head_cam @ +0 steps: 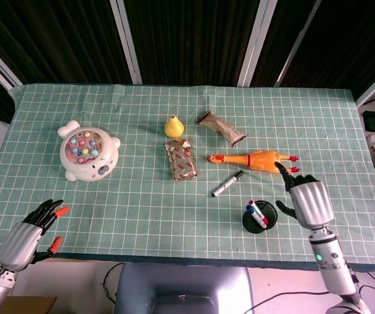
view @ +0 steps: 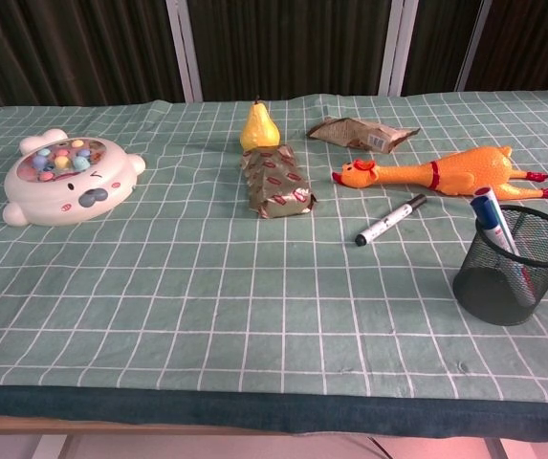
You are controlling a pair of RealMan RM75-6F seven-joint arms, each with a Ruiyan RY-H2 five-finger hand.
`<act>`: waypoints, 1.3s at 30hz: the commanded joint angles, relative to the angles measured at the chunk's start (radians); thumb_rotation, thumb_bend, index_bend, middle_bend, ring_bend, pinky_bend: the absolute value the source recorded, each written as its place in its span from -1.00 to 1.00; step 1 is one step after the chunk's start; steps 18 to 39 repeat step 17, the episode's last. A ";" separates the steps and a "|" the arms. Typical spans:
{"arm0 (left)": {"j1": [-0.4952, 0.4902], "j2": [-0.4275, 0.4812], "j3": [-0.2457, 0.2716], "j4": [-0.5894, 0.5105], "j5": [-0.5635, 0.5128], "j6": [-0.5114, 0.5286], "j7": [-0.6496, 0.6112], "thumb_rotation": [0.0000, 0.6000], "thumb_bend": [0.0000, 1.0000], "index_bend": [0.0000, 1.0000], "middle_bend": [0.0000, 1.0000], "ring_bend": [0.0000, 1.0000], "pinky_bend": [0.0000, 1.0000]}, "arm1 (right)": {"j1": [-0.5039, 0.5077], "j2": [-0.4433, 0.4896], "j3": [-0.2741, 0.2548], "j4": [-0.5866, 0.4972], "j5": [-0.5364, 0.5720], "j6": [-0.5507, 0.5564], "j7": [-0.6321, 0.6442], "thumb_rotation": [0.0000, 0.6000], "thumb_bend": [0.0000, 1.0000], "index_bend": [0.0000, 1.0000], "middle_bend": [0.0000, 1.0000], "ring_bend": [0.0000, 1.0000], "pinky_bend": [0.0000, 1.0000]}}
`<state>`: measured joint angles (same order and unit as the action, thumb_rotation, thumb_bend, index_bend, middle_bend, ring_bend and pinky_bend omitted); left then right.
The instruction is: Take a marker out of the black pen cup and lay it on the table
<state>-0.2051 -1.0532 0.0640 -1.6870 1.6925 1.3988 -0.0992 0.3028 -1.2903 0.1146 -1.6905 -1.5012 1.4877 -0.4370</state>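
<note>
Now marker lies flat on the bench, between black pen cup and snack packet, touching neither. Right hand empty, fingers apart, beside the cup. Left hand idle, spread. Retreat should go high, clear of the cup rim and rubber chicken

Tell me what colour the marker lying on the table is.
The marker is white with black ends, clearest in the chest view.

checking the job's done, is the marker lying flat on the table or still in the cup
Lying flat: the marker rests on the tablecloth, apart from the black pen cup. The right hand holds nothing.
</note>
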 commanded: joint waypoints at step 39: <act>-0.005 -0.018 -0.019 -0.008 -0.042 -0.016 0.042 1.00 -0.10 -0.63 -0.86 -1.00 -0.57 | -0.277 0.125 -0.121 -0.088 -0.013 0.208 0.032 1.00 -0.60 -0.79 -0.77 -0.89 -0.62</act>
